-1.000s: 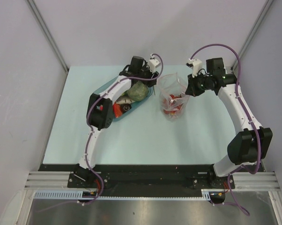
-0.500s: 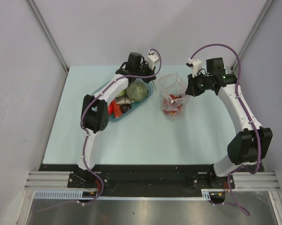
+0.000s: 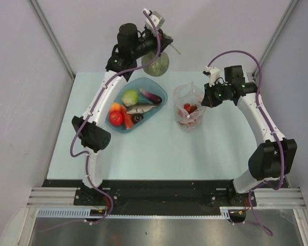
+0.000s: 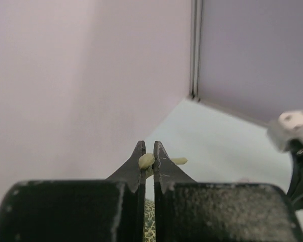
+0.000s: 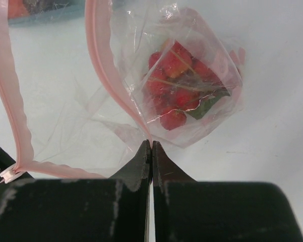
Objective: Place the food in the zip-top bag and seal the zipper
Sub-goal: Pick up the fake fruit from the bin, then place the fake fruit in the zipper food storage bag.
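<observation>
My left gripper (image 3: 167, 45) is raised high over the table's back edge, shut on the pale stem (image 4: 146, 160) of the round green melon (image 3: 155, 64), which hangs below it. In the left wrist view its mottled skin (image 4: 150, 227) shows between the fingers. The zip-top bag (image 3: 188, 105) stands open on the table with small red pieces (image 5: 175, 88) inside. My right gripper (image 5: 152, 145) is shut on the bag's mouth edge, by the pinkish zipper (image 5: 108, 65). Apple (image 3: 129, 97), eggplant (image 3: 150, 96), fish (image 3: 141, 108), tomato (image 3: 116, 118) and orange (image 3: 115, 106) lie in the tray.
The blue oval tray (image 3: 162, 104) sits left of the bag, under the raised left arm. Grey walls close in the table at the back and on both sides. The right arm (image 3: 261, 120) arcs along the right side.
My left gripper shut on the melon's stem and lifted the melon out of the tray, up and toward the back wall. The right gripper kept its hold on the bag.
</observation>
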`<state>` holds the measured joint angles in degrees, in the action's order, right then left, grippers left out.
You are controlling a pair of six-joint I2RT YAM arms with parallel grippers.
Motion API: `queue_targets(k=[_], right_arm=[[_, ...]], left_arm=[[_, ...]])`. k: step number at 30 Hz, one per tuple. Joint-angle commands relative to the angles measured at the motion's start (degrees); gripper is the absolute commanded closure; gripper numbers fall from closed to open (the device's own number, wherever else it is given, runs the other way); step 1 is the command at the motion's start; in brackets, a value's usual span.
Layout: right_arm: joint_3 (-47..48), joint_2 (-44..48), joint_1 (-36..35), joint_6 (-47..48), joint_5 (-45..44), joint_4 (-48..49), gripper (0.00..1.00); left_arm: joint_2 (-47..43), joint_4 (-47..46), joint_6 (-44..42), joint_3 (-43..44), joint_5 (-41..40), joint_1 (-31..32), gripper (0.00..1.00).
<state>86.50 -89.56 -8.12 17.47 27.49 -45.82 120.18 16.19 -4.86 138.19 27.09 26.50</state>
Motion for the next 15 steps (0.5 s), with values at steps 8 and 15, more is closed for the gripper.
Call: queue_targets(k=[8,15], right_arm=[[0.51,0.88,0.47,-3.84,2.66,3.98,1.00],[1.48,-0.79,2.93,-9.29,5.91,4.60,1.00]], left_arm=[[-9.79,-14.50,9.69,-1.32,-1.52,10.49,1.00],[-7.86,-22.59,19.44,-9.16,1.46,12.52,1.00]])
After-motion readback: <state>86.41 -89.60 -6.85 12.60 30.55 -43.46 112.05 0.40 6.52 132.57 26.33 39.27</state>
